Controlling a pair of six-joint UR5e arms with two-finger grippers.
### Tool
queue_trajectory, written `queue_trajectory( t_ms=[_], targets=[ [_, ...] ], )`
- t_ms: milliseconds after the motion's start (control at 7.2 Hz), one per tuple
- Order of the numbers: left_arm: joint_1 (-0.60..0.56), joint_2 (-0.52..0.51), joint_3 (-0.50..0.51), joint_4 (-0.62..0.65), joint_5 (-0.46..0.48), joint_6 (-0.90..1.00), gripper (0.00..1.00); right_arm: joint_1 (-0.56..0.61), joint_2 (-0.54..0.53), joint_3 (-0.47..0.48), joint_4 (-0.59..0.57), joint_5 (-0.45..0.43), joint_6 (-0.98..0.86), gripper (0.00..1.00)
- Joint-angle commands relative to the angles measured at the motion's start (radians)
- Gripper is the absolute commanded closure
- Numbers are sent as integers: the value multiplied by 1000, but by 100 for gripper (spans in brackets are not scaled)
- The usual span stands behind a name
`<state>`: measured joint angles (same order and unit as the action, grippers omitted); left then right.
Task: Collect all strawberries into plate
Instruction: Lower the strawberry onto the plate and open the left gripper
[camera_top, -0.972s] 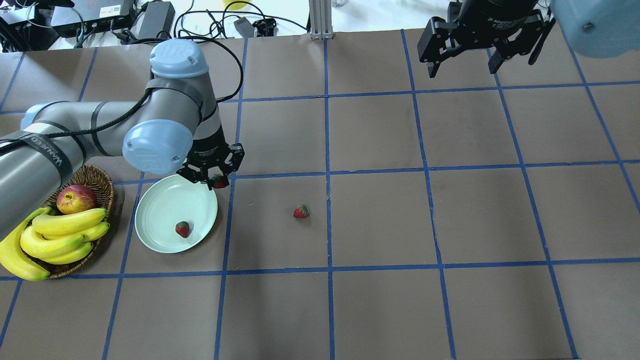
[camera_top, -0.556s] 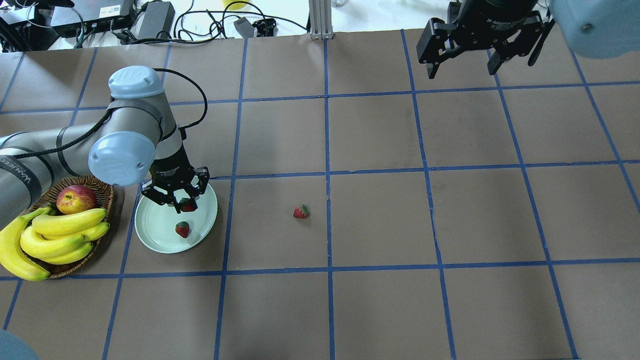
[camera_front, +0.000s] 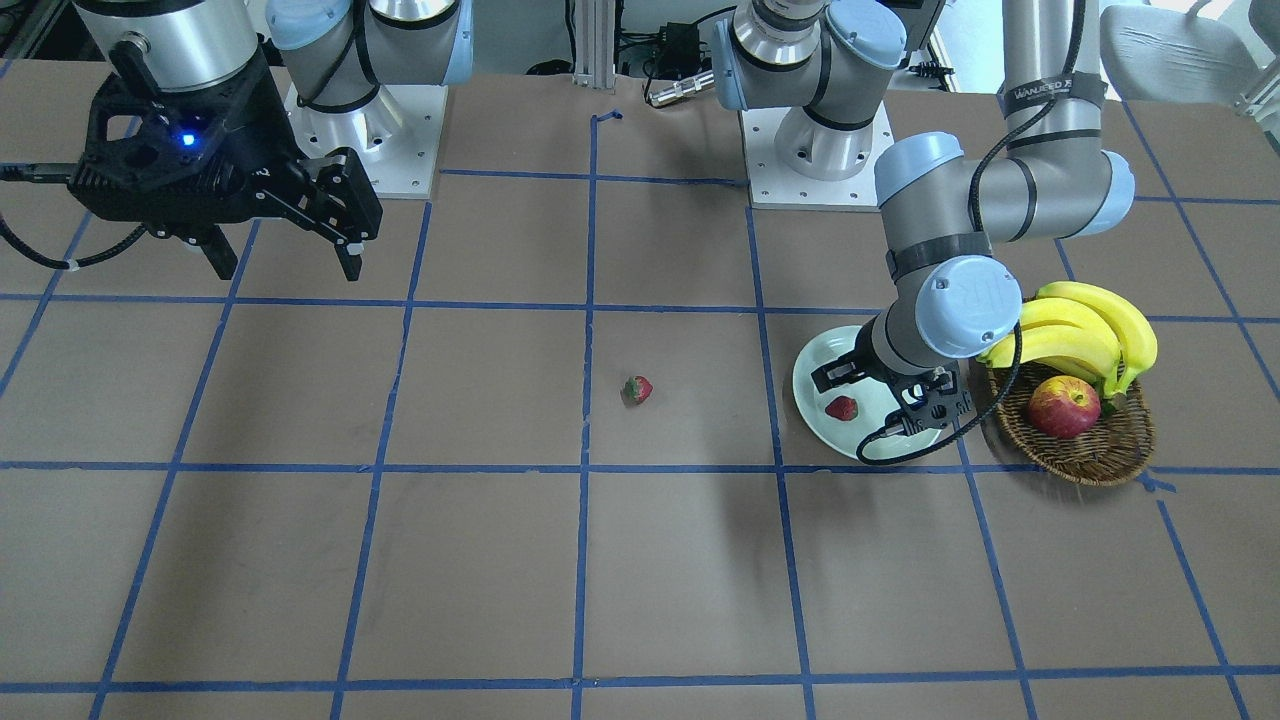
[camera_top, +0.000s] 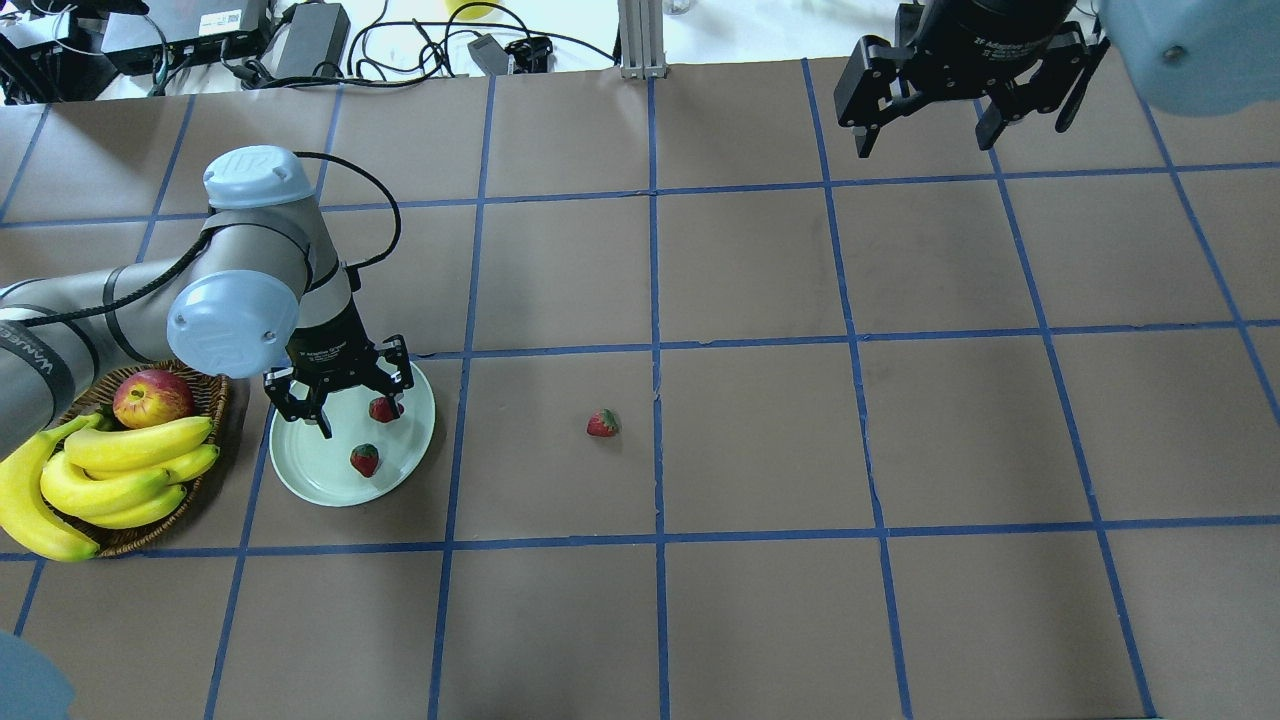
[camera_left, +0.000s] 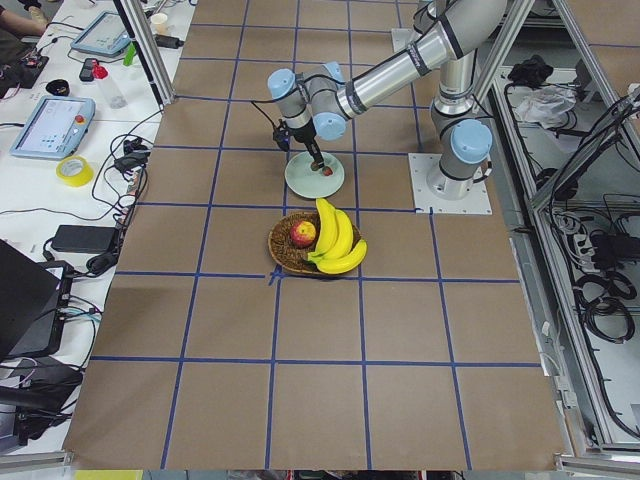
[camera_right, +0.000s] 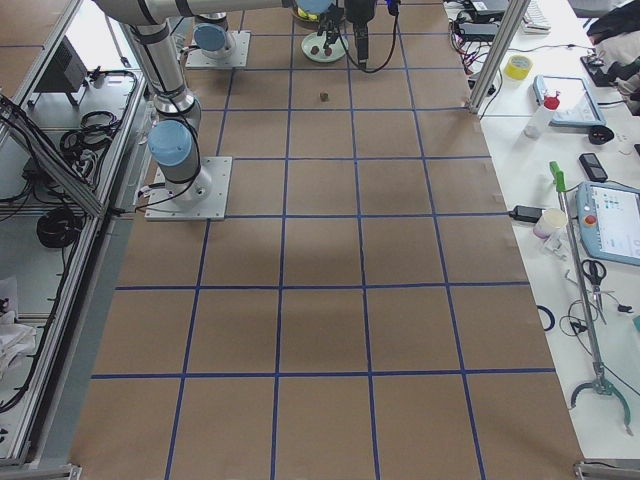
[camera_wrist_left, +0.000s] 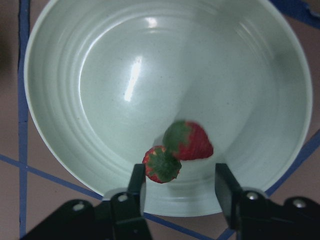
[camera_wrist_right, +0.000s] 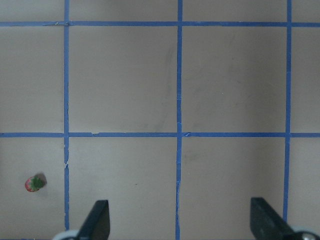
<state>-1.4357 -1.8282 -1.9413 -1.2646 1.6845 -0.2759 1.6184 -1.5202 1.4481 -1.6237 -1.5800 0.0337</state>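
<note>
Where the work sits: a flat brown paper-covered tabletop (camera_top: 750, 270), ruled into large squares by blue tape lines (camera_top: 655, 345), fills nearly all of the overhead view.
Room edge: black power bricks and cables (camera_top: 310, 35) lie on a white bench along the top left of the overhead view, with a silver aluminium post (camera_top: 640, 35) at top centre.
Side bench: in the exterior left view, a blue-cased tablet (camera_left: 50, 125) and a yellow tape roll (camera_left: 73, 170) sit at the left edge.
Arm bases: a white square mounting plate (camera_front: 370, 130) is at the top of the front-facing view.
Plate: the round, shallow, glossy mint-green plate (camera_top: 325, 465) is at lower left of the overhead view, just beside the basket.
Berries in plate: two small red strawberries with green caps, the lower strawberry (camera_top: 365, 459) and the upper strawberry (camera_top: 384, 408); in the left wrist view one is blurred and overlaps the other.
Loose berry: the third strawberry (camera_top: 602, 424) lies on bare paper near frame centre, well apart from the plate.
Left gripper (camera_top: 358, 412): above the plate's upper half, jaws spread, nothing held.
Right gripper (camera_front: 285, 262): upper right of the overhead view, jaws wide apart and empty, above bare paper.
Basket: a brown wicker basket (camera_top: 205, 365) at the left edge holds yellow bananas (camera_top: 130, 455) and a red-yellow apple (camera_top: 152, 397).
</note>
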Motion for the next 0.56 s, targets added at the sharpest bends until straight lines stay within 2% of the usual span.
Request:
queue_trajectory(
  t_ms=[0, 139, 417],
  targets=[
    [-11, 23, 5, -7, 0, -2, 0, 0, 0, 0, 1, 0, 0, 0],
    [-28, 38, 12, -9, -8, -2, 0, 0, 2, 0, 1, 0, 0, 0],
    [-139, 67, 27, -1, -11, -52, 0, 0, 2, 0, 1, 0, 0, 0]
  ],
)
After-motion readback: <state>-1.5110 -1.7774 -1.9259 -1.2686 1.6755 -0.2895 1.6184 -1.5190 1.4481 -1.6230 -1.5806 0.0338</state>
